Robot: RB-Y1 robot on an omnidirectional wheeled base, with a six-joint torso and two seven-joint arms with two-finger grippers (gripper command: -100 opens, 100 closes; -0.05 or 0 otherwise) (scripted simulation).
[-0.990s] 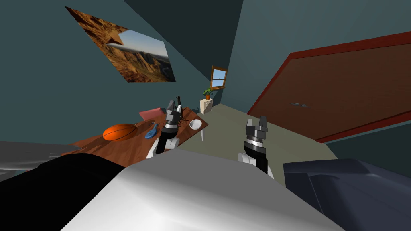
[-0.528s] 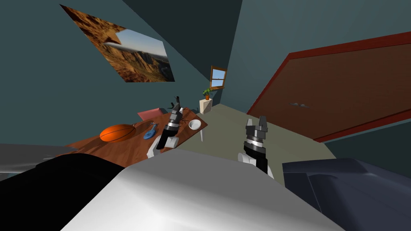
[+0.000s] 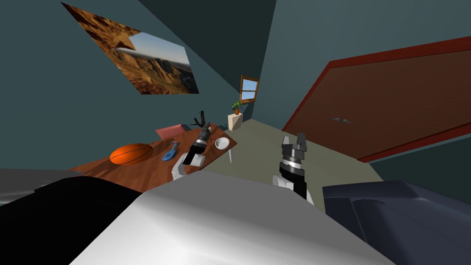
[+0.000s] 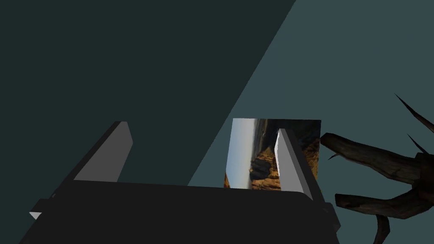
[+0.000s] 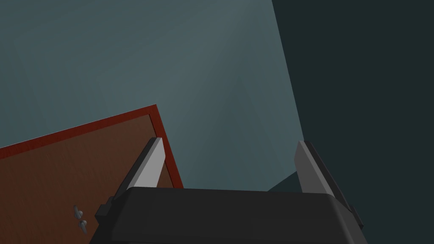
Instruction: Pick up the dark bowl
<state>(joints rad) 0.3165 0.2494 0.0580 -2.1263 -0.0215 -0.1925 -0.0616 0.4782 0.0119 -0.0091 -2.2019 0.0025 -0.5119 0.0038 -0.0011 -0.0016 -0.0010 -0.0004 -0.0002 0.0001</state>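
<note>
One bowl [image 3: 222, 143] stands near the far right corner of the brown table [image 3: 138, 172]; it looks white with a grey inside, not dark. My left gripper [image 3: 205, 127] reaches out low over the table just left of the bowl, beside a dark twisted branch piece [image 3: 198, 121]. In the left wrist view the left gripper [image 4: 200, 127] is open with nothing between its fingers, and the branch piece [image 4: 373, 161] lies close beside one finger [image 4: 288, 163]. My right gripper [image 3: 293, 138] is held upright over the floor, right of the table; in the right wrist view the right gripper [image 5: 229, 140] is open and holds nothing.
On the table lie an orange basketball [image 3: 130, 154] and a blue object [image 3: 169, 151]; a pink flat thing [image 3: 169, 131] is behind its far edge. A potted plant [image 3: 237, 107] stands on a pale pedestal in the far corner. A brown door [image 3: 391, 106] is on the right, dark furniture [image 3: 395, 211] at near right.
My left arm has stretched forward and tipped down over the table, bringing its gripper nearer the bowl and branch piece. The head view has shifted slightly. The right arm is unmoved.
</note>
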